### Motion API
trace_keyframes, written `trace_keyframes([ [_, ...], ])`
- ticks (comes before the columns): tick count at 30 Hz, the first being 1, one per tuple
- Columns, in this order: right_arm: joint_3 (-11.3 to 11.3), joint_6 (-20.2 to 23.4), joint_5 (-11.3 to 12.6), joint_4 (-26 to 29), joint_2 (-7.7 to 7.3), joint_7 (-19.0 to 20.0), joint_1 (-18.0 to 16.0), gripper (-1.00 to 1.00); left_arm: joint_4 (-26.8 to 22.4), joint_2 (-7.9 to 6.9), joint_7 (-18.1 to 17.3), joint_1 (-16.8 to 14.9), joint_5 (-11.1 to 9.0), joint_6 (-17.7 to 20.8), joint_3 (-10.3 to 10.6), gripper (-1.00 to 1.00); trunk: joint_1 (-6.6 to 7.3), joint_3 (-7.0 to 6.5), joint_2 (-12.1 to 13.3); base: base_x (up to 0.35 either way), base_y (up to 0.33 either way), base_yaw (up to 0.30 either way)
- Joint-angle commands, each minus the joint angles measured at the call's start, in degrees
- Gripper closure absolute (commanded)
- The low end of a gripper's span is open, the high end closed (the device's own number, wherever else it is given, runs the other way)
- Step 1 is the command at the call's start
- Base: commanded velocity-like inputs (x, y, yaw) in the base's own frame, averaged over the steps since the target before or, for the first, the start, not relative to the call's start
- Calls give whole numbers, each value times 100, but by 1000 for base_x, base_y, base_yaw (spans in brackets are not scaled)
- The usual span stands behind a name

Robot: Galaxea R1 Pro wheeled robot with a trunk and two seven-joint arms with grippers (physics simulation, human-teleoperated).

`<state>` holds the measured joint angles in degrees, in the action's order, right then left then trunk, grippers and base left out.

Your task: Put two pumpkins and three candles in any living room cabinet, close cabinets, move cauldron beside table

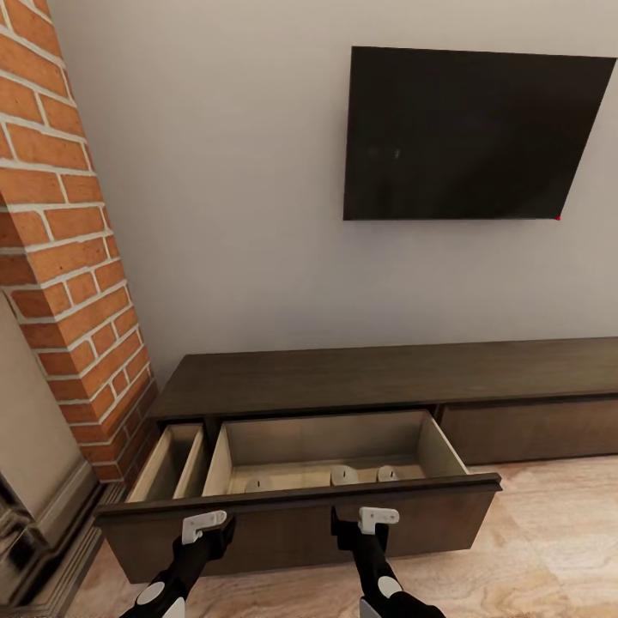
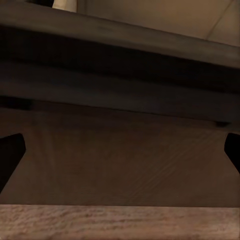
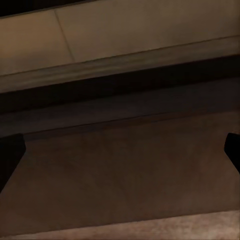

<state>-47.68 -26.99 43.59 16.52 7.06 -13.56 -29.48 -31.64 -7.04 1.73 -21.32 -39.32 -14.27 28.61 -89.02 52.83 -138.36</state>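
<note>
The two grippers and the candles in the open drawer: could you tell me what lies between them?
In the head view, the drawer's dark front panel stands between both grippers (left gripper, right gripper) and the candles.

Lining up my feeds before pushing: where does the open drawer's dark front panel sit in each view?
Head view: drawer front panel runs across the lower part, just beyond both pincers, three candles behind it.
Left wrist view: panel spans the middle, between the dark fingertips.
Right wrist view: panel covers the lower half.
Shared landmark: the panel's dark top edge.
</note>
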Motion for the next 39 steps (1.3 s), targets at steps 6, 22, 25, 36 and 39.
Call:
trace_keyframes([
  [6, -49, -17, 27, 1, -3, -42, -7, -100, 0, -8, 20, -6, -59, -32, 47, -100, 1, 6, -2, 147, 0, 0],
  [22, -53, -17, 27, 0, -3, -42, -6, -100, 0, -8, 19, -4, -58, -32, 47, -100, 1, 6, -2, 76, 0, 0],
  [25, -51, -17, 27, 0, -3, -42, -7, -100, 0, -8, 20, -4, -58, -32, 47, -100, 1, 6, -2, 133, 0, 0],
  [36, -49, -17, 27, 0, -3, -42, -6, -100, 0, -8, 19, -4, -58, -32, 48, -100, 1, 6, -2, 115, 0, 0],
  [39, -50, -17, 27, 0, -3, -42, -9, -100, 0, -8, 18, -4, -58, -32, 48, -100, 1, 6, -2, 134, 0, 0],
])
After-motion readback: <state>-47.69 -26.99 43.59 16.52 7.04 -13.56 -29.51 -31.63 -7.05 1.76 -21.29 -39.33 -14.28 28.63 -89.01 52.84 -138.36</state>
